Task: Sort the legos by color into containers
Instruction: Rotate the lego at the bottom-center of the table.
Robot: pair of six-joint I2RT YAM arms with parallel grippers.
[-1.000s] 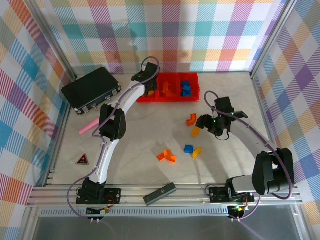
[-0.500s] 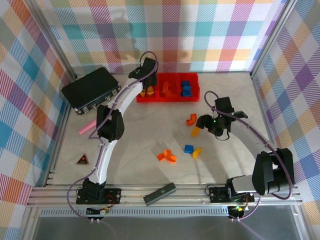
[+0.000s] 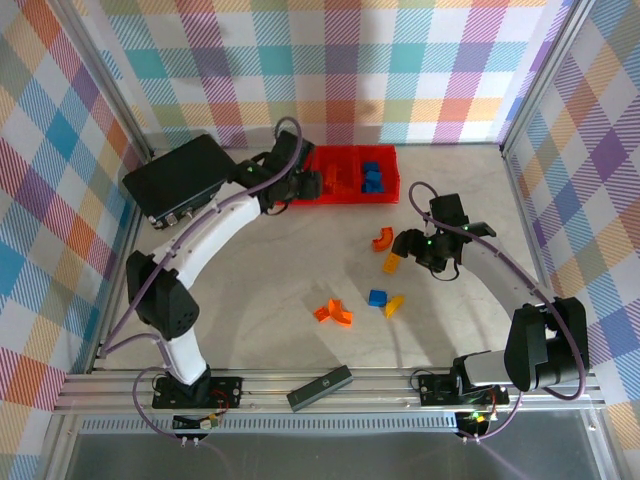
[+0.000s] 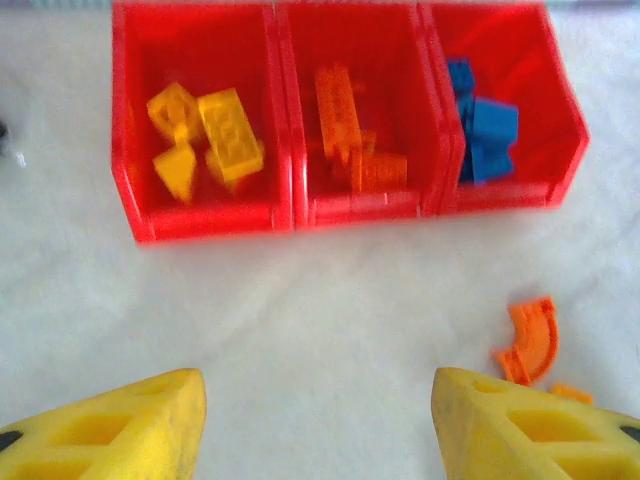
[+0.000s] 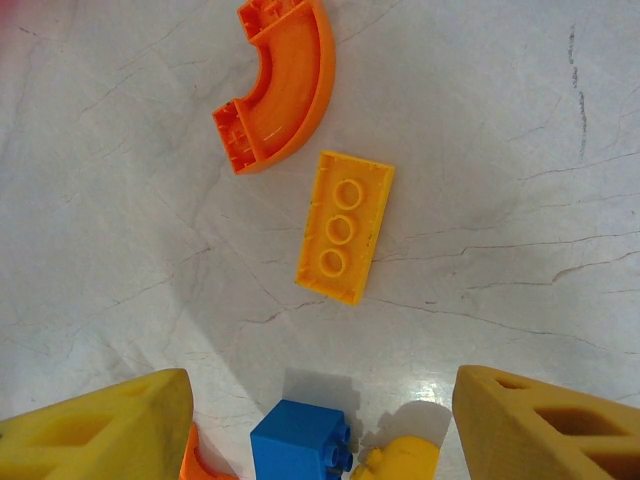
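The left fingers (image 4: 110,430), yellow wedges with hollow pockets, stood open and empty above the pale desk (image 4: 330,320), just before the containers (image 4: 210,222), three glossy red bins joined in a row. Inside lay yellow legos (image 4: 215,130) on the left, orange legos (image 4: 350,135) in the middle and blue legos (image 4: 485,135) on the right. The right fingers (image 5: 100,430) were open too, holding nothing, over the veined desk with a curved orange piece (image 5: 280,80), a flat three-stud plate (image 5: 343,225) and a blue block (image 5: 300,440).
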